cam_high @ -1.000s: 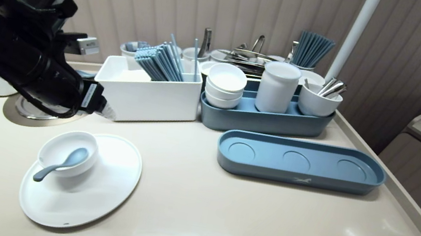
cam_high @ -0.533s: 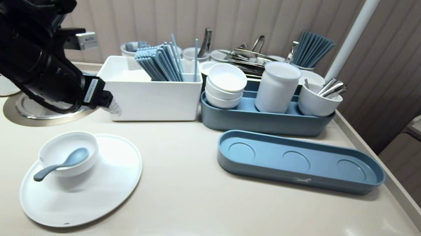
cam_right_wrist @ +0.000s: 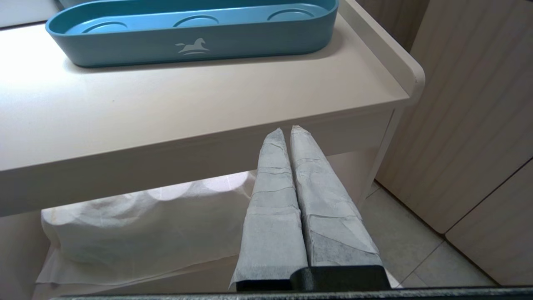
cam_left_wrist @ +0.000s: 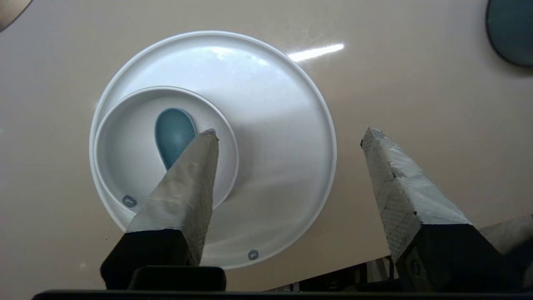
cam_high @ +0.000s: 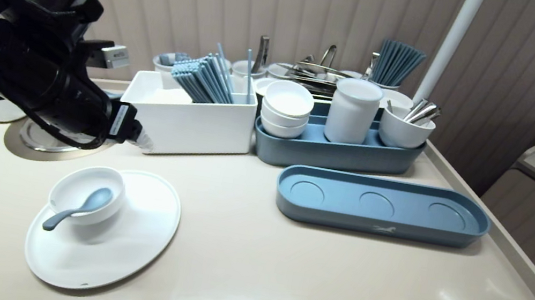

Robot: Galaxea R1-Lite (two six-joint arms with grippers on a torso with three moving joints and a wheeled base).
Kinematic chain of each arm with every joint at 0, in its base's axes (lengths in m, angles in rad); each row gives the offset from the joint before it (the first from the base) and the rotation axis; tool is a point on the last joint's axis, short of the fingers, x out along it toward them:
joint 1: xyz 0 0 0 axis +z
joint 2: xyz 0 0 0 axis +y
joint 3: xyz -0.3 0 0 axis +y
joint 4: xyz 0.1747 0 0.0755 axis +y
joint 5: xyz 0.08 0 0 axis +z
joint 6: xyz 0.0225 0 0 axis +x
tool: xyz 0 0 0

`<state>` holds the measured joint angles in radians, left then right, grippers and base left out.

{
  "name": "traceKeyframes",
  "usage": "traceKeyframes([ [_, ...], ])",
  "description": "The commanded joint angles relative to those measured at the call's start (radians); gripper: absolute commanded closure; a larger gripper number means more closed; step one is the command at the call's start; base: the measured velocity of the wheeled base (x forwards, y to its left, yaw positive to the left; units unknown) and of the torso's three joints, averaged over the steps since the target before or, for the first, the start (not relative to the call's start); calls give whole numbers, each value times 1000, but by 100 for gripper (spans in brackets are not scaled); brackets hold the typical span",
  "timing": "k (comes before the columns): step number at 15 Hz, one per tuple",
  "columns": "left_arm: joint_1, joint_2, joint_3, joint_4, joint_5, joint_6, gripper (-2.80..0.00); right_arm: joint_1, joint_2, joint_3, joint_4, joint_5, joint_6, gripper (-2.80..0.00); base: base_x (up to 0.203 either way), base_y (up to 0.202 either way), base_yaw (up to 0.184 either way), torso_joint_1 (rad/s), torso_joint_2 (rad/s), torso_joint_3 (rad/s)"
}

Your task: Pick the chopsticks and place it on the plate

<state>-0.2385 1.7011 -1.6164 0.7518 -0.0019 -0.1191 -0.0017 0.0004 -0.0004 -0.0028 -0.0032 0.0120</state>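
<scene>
Two grippers show, and only the left gripper (cam_high: pixel 143 141) is up over the counter (cam_high: pixel 247 271), its fingers spread wide apart with nothing between them.

It hangs at the left of the scene, above the far edge of a white plate (cam_high: pixel 144 219) and just in front of the near left corner of a white box (cam_high: pixel 195 127) of blue chopsticks. A white bowl (cam_high: pixel 71 186) sits on the left part of the plate. A blue spoon (cam_high: pixel 75 210) rests in the bowl, its handle leaning over the near left rim. An empty blue tray (cam_high: pixel 380 220) lies well apart to the right. The right gripper (cam_right_wrist: pixel 289 130) hangs below the counter's near right corner, its fingers pressed together and holding nothing.
</scene>
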Motion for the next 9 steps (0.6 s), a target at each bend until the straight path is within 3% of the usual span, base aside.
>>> traceKeyframes([
  [1, -1, 0, 2, 4, -1, -1, 0, 0, 1, 0, 0, 0, 0, 0, 0, 0, 0, 0, 0, 0],
  [9, -2, -11, -2, 9, 0, -4, 0, 0, 0, 0, 0, 0, 0, 0, 0, 0, 0, 0, 0, 0],
])
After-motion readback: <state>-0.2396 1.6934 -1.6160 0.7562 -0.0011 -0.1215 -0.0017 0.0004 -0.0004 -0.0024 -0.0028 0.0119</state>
